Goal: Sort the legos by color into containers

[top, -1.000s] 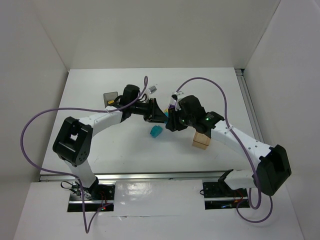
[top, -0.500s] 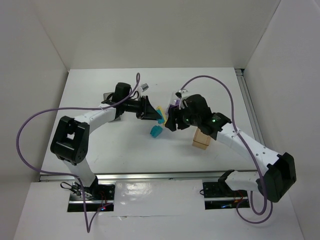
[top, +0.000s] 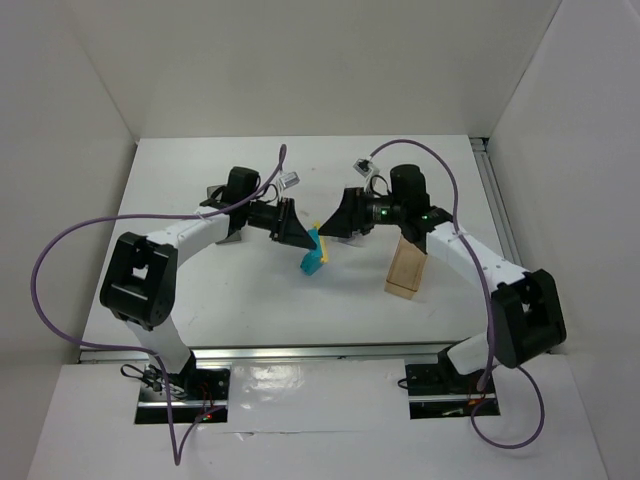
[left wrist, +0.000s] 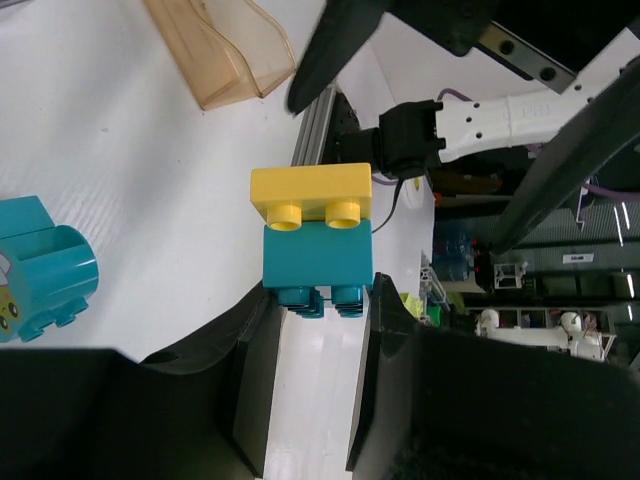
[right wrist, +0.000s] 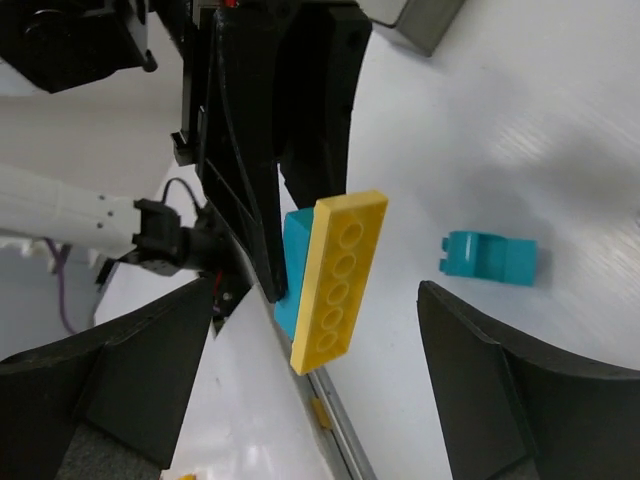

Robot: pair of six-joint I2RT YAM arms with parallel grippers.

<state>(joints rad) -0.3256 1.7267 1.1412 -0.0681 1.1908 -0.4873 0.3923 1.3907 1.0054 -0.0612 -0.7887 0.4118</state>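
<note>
Teal-and-yellow brick stack (left wrist: 315, 240) sits clamped in the left end effector (left wrist: 318, 302).

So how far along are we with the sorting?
Done: a yellow brick is in the grey bin, a purple one in the clear bin. In hand: the left gripper clamps a teal brick with a yellow plate stuck on; the right gripper is open, facing it. Left: split that pair, bin both, plus the loose teal brick.

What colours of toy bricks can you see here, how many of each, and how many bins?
Teal bricks: 2 (held teal brick in the left gripper, loose teal brick)
Yellow bricks: 2 (yellow brick, stuck on the held one, yellow brick in the grey bin)
Purple bricks: 1 (purple brick in the clear bin)
Bins: 3 (amber bin, grey bin, clear bin, partly hidden)
Total: 8
</note>
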